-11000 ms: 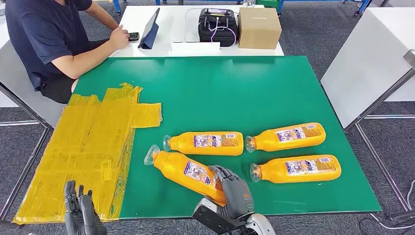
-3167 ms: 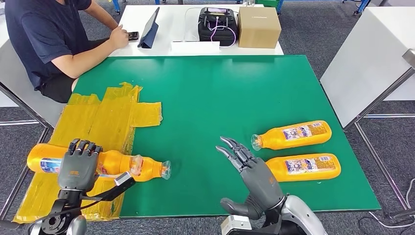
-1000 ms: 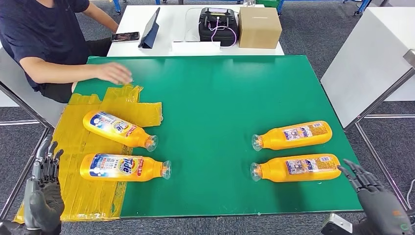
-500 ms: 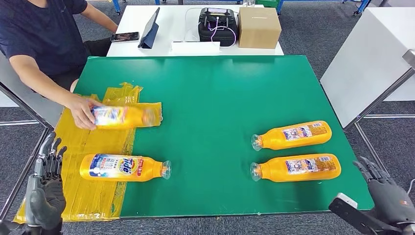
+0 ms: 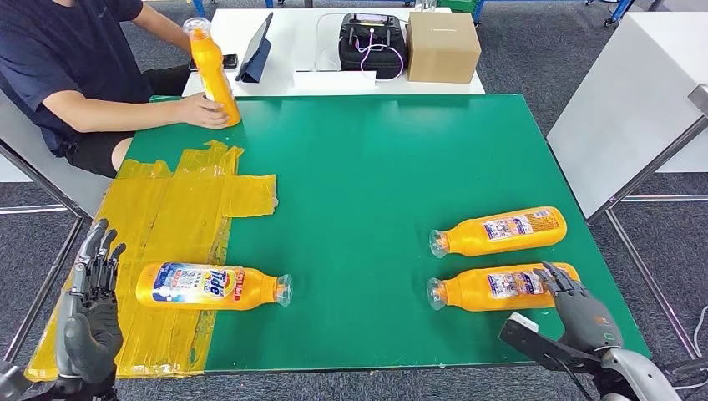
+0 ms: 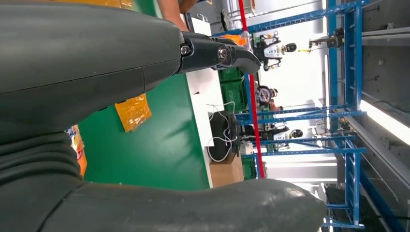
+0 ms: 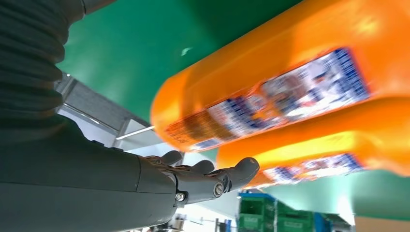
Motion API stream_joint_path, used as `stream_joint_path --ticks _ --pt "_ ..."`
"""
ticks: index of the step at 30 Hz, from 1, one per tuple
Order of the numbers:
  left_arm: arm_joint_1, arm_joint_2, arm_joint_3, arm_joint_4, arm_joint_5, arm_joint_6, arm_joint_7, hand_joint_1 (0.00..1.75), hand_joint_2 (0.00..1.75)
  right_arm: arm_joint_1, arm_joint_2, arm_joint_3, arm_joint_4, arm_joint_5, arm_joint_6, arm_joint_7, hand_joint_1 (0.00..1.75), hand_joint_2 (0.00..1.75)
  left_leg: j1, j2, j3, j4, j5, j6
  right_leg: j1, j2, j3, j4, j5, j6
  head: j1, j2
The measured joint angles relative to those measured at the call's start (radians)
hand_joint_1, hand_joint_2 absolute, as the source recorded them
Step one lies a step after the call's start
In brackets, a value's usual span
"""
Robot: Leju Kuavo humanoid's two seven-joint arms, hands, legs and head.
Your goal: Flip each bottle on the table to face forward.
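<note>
Progress, head view: orange plastic bottle with the blue front label up [image 5: 209,286] lies on the yellow taped sheet [image 5: 163,217], near left, looks done. Two orange plastic bottles with back labels up, far [image 5: 498,231] and near [image 5: 501,287], remain at right. Right hand [image 5: 584,315], fingers apart, empty, at the near one's base; contact unclear. Left hand [image 5: 90,313] open, empty, beside the table edge. Person's hand [image 5: 203,109] holds a fourth orange bottle [image 5: 211,73] upright, far left; facing unreadable.

Left wrist view: hand fills most; fingers apart.

Right wrist view: blurred bottles, labels illegible.
</note>
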Motion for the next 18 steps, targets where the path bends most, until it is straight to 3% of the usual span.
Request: stream_joint_path --ticks 8,18 --pt "-0.009 0.000 0.000 0.011 0.016 -0.016 0.004 0.00 0.00 -0.056 -0.039 0.085 0.052 0.025 0.001 0.034 0.00 1.75 0.000 0.000 0.000 0.000 0.000 0.000 0.000 0.000 0.000 0.000 0.000 0.000 0.000 0.000" --pt "-0.009 0.000 0.000 0.017 0.032 -0.034 0.006 0.00 0.00 -0.086 -0.087 0.104 0.078 0.031 0.001 0.046 0.00 1.75 0.000 0.000 0.000 0.000 0.000 0.000 0.000 0.000 0.000 0.000 0.000 0.000 0.000 0.000"
